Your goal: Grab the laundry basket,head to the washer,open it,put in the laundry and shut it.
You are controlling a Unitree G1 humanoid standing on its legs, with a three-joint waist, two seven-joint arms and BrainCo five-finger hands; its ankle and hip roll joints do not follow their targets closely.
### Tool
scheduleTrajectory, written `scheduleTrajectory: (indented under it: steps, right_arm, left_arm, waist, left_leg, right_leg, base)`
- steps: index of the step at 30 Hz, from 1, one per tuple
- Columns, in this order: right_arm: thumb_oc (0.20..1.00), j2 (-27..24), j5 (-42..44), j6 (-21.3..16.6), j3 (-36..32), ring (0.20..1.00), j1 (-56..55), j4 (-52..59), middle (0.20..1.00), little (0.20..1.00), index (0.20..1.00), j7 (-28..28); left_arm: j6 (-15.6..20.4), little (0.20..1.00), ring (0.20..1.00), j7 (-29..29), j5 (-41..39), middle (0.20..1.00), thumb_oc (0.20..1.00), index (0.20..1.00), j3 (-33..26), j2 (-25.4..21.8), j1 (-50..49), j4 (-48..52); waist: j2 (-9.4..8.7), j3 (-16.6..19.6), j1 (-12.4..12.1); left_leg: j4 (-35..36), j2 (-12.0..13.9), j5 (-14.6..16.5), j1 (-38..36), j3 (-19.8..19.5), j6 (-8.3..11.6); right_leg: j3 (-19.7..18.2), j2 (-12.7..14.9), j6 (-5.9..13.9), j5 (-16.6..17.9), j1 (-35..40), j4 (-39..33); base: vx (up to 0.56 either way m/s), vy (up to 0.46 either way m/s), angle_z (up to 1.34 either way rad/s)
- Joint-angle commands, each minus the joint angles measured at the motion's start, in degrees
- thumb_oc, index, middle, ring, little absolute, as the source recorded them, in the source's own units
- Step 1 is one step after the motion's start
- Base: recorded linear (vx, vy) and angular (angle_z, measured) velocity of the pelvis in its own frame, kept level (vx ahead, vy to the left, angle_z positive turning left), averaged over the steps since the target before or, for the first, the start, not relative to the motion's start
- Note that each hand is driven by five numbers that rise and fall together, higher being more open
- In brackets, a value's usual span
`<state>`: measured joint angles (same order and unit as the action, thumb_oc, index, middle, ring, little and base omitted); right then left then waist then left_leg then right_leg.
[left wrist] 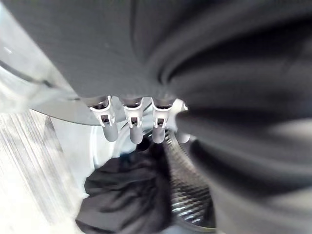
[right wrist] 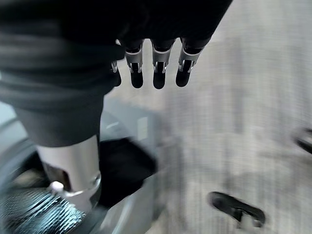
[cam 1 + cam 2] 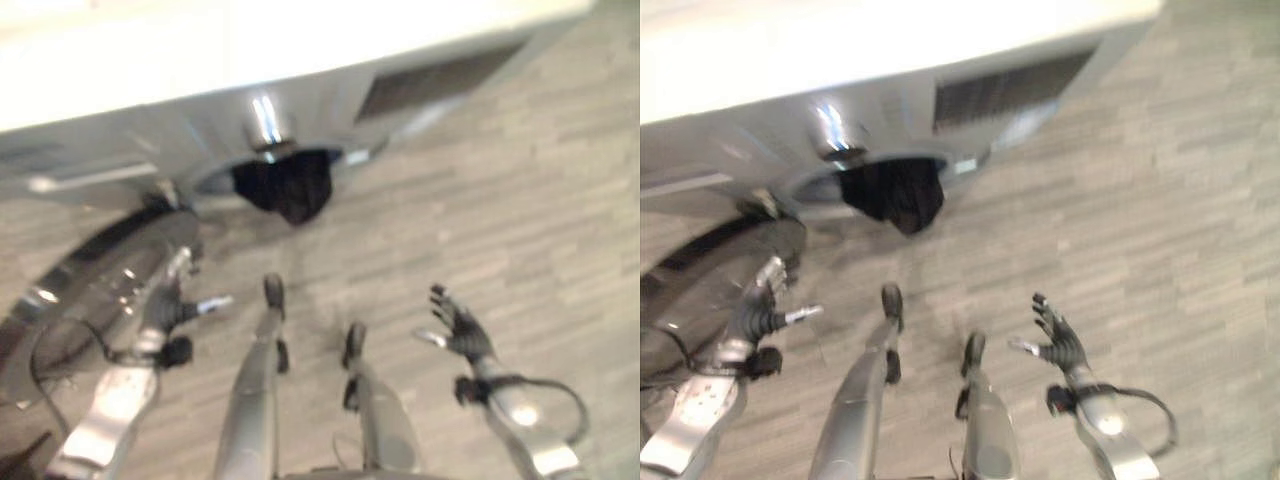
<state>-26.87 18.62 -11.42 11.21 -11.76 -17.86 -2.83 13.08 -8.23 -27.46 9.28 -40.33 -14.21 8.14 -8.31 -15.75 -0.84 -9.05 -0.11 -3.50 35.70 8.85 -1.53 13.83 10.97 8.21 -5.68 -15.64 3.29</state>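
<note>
While the washer (image 3: pixel 300 90) stands with its round door (image 3: pixel 90 290) swung open:
Eye views: dark laundry (image 3: pixel 287 185) hangs from the washer's opening; left hand (image 3: pixel 168 305) beside the door, fingers straight; right hand (image 3: pixel 458 328) well apart from the washer, fingers spread, empty.
Left wrist view: laundry bunched at the drum mouth.
Right wrist view: fingers straight above wood floor (image 2: pixel 253 126).

Here's the left arm (image 3: pixel 105 410), glossy silver-grey shell catching the light; the left hand (image 3: pixel 170 305) is wrapped in a dark ribbed cover (image 1: pixel 146 48); its fingers (image 1: pixel 131 131) run silver with white fittings at the base; over to the right arm (image 3: pixel 530 425), the same bright metal; the right hand (image 3: pixel 458 328) is dark-backed too, its fingers (image 2: pixel 158 73) silver, each capped with a rounded black tip.
</note>
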Motion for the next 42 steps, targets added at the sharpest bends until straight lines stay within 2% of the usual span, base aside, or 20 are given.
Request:
scheduleTrajectory:
  steps: [1,2,3,4,6,7,11,13,14,15,16,17,18,19,21,24,25,30,36,42]
  right_arm:
    - [1.0,2.4,-0.1,0.5,0.1,1.0,6.6,-13.9,1.0,1.0,1.0,-2.0]
    - [1.0,3.2,0.0,0.1,-0.4,1.0,6.6,-14.2,1.0,1.0,1.0,-2.7]
    - [1.0,4.3,1.2,-0.1,-2.1,1.0,6.1,-13.8,1.0,1.0,1.0,-3.7]
    - [1.0,4.4,1.5,0.1,-2.7,1.0,5.9,-13.4,1.0,1.0,1.0,-4.1]
    - [1.0,4.4,1.5,0.1,-2.8,1.0,5.9,-13.4,1.0,1.0,1.0,-4.1]
    - [1.0,5.1,1.7,0.6,-2.5,1.0,5.6,-13.9,1.0,1.0,1.0,-3.8]
    - [1.0,7.8,2.8,1.6,-3.3,1.0,6.1,-18.1,1.0,1.0,1.0,-3.4]
    - [1.0,8.8,3.5,2.2,-3.7,1.0,6.5,-19.5,1.0,1.0,1.0,-3.0]
    - [1.0,9.5,4.4,2.4,-4.1,1.0,6.8,-20.0,1.0,1.0,1.0,-2.7]
    - [1.0,9.8,4.8,2.6,-4.2,1.0,6.4,-19.6,1.0,1.0,1.0,-2.5]
    - [1.0,10.0,4.9,2.8,-4.4,1.0,6.1,-19.5,1.0,1.0,1.0,-2.4]
    - [1.0,10.0,4.9,2.8,-4.4,1.0,6.1,-19.5,1.0,1.0,1.0,-2.4]
    - [1.0,10.4,5.1,3.1,-4.7,1.0,5.9,-20.2,1.0,1.0,1.0,-2.4]
    - [1.0,11.1,5.8,3.4,-5.5,1.0,5.3,-21.4,1.0,1.0,1.0,-2.5]
    - [1.0,11.4,6.4,3.7,-6.6,1.0,4.4,-21.9,1.0,1.0,1.0,-2.4]
    - [1.0,12.1,6.3,4.4,-8.0,1.0,3.7,-24.6,1.0,1.0,1.0,-2.4]
    - [1.0,12.4,5.7,4.8,-8.9,1.0,3.5,-26.0,1.0,1.0,1.0,-2.6]
    - [1.0,12.5,5.8,5.2,-8.8,1.0,4.3,-27.7,1.0,1.0,1.0,-2.6]
    - [1.0,12.3,4.7,5.3,-4.8,1.0,7.7,-28.4,1.0,1.0,1.0,-2.3]
    - [1.0,12.7,5.2,4.8,-2.8,1.0,9.5,-28.5,1.0,1.0,1.0,-2.5]
  left_arm:
    - [2.3,1.0,1.0,2.9,-5.5,1.0,1.0,1.0,0.4,4.1,4.8,-0.7]
    - [2.6,1.0,1.0,3.4,-6.0,1.0,1.0,1.0,0.8,4.6,4.7,-1.3]
    - [2.4,1.0,1.0,4.3,-5.4,1.0,1.0,1.0,1.9,6.3,5.6,-3.7]
    - [2.4,1.0,1.0,4.4,-5.6,1.0,1.0,1.0,1.8,7.2,6.2,-4.1]
    - [2.4,1.0,1.0,4.4,-5.6,1.0,1.0,1.0,1.9,7.2,6.2,-4.2]
    - [2.1,1.0,1.0,4.4,-5.3,1.0,1.0,1.0,0.9,8.0,4.7,-3.7]
    - [0.7,1.0,1.0,5.6,-4.9,1.0,1.0,1.0,0.4,7.9,2.3,-3.9]
    - [-0.1,1.0,1.0,6.1,-4.4,1.0,1.0,1.0,0.6,7.8,1.2,-3.8]
    - [-0.6,1.0,1.0,6.8,-3.2,1.0,1.0,1.0,0.8,7.9,0.9,-4.1]
    - [-0.9,1.0,1.0,7.2,-2.5,1.0,1.0,1.0,0.8,7.9,0.7,-3.9]
    - [-1.0,1.0,1.0,7.4,-2.1,1.0,1.0,1.0,0.8,7.8,0.7,-3.8]
    - [-1.0,1.0,1.0,7.4,-2.1,1.0,1.0,1.0,0.9,7.8,0.6,-3.8]
    - [-1.2,1.0,1.0,7.8,-1.5,1.0,1.0,1.0,0.4,7.8,0.4,-3.8]
    - [-1.3,1.0,1.0,7.9,-0.6,1.0,1.0,1.0,0.7,8.6,0.4,-4.4]
    - [-1.3,1.0,1.0,8.5,0.4,1.0,1.0,1.0,1.4,9.4,0.5,-5.0]
    - [-1.4,1.0,1.0,9.0,2.0,1.0,1.0,1.0,2.3,10.1,0.8,-5.3]
    - [-1.8,1.0,1.0,9.8,2.5,1.0,1.0,1.0,2.9,10.3,1.0,-5.5]
    - [-1.8,1.0,1.0,9.8,2.5,1.0,1.0,1.0,3.5,10.2,1.3,-5.8]
    - [-2.1,1.0,1.0,9.2,1.2,1.0,1.0,1.0,3.7,9.3,1.6,-5.9]
    - [-1.6,1.0,1.0,8.0,0.6,1.0,1.0,1.0,4.2,8.9,3.7,-5.8]
  waist:
    - [3.63,-0.9,0.8]
    - [4.17,-1.6,0.5]
    - [5.03,-1.5,0.4]
    - [5.8,-1.1,0.9]
    - [5.91,-1.2,0.7]
    - [6.72,0.4,0.7]
    - [7.53,1.9,1.0]
    - [8.62,1.8,1.9]
    - [10.03,1.8,2.4]
    - [10.61,1.8,2.6]
    - [11.03,1.8,2.8]
    - [10.99,1.9,2.9]
    - [11.41,2.3,3.1]
    - [11.24,2.5,4.1]
    - [10.75,2.7,5.4]
    - [9.77,3.5,6.4]
    - [8.38,4.5,5.7]
    - [7.46,5.0,5.5]
    - [7.4,3.0,4.5]
    - [8.21,0.0,4.6]
  left_leg:
    - [-0.1,3.2,5.2,-6.3,-1.9,1.22]
    - [-1.6,2.7,5.6,-7.4,-1.6,1.46]
    - [-7.7,3.0,4.8,-5.5,4.2,2.55]
    - [-10.4,4.9,3.4,-5.3,9.7,3.28]
    - [-10.8,5.1,3.5,-5.2,9.8,3.46]
    - [-7.5,5.1,6.5,-9.9,12.9,1.72]
    - [-5.1,1.8,11.0,-17.2,10.2,-2.32]
    - [-2.8,0.2,12.2,-22.2,8.6,-4.12]
    - [-1.2,-0.2,12.7,-26.3,7.5,-4.94]
    - [-0.3,-0.4,12.5,-27.9,6.6,-4.97]
    - [0.3,0.0,11.0,-28.6,6.7,-4.87]
    - [0.3,-0.4,12.3,-29.1,5.8,-4.66]
    - [1.1,0.0,11.3,-30.5,4.8,-3.99]
    - [1.4,-0.5,12.0,-32.5,1.8,-2.97]
    - [0.9,-1.4,13.6,-34.0,-0.9,-2.09]
    - [-0.1,-2.6,14.5,-34.5,-4.0,-1.44]
    - [-0.9,-3.5,15.2,-33.9,-5.0,-0.97]
    - [-3.2,-3.1,15.2,-30.9,-7.4,0.46]
    - [-2.1,0.3,12.7,-27.2,-7.5,1.96]
    - [-0.2,1.8,10.3,-24.5,-7.7,3.11]
  right_leg:
    - [0.6,-0.4,-0.08,3.9,-3.6,6.2]
    - [1.8,-0.1,-0.38,3.1,-0.9,5.8]
    - [5.6,0.7,-1.5,2.0,4.3,4.2]
    - [7.5,0.4,-2.18,1.3,6.1,3.2]
    - [7.4,0.2,-2.32,1.3,6.3,3.0]
    - [8.4,0.1,-1.97,0.0,7.2,3.6]
    - [8.1,3.4,0.21,3.5,8.1,16.5]
    - [4.2,3.1,2.13,7.5,6.9,26.6]
    - [1.4,2.4,2.75,7.9,4.7,33.0]
    - [0.8,2.4,2.17,7.0,3.1,34.1]
    - [1.7,2.7,0.71,7.6,1.8,31.8]
    - [0.8,2.7,1.73,6.6,2.1,32.3]
    - [1.6,4.7,0.63,7.8,1.3,25.3]
    - [-0.4,6.4,1.31,9.5,1.6,16.0]
    - [-4.3,7.6,2.82,12.9,2.6,8.0]
    - [-7.2,9.6,4.55,17.8,3.8,3.2]
    - [-5.2,10.5,5.29,18.0,6.4,1.5]
    - [-2.3,10.7,6.29,19.1,8.2,-0.4]
    - [-0.5,8.4,4.73,15.2,5.5,0.1]
    - [-0.9,7.1,3.55,13.5,2.2,0.1]
  base:
    - [0.06,-0.006,0.14]
    - [0.07,-0.067,0.21]
    - [0.03,-0.066,0.62]
    - [0.01,-0.061,1.13]
    - [0.02,0.079,1.31]
    - [0.12,0.223,0.45]
    - [0.17,0.231,-0.16]
    - [0.19,0.224,0.62]
    - [0.23,0.158,0.8]
    - [0.19,0.056,0.68]
    - [0.14,-0.019,0.35]
    - [0.13,-0.141,0.49]
    - [0.29,-0.245,0.78]
    - [0.3,-0.323,1.01]
    - [0.25,-0.22,1.37]
    - [0.14,-0.157,1.26]
    - [0.09,-0.183,0.92]
    - [0.0,-0.157,0.78]
    - [-0.05,-0.139,-0.06]
    - [-0.09,-0.067,-0.08]
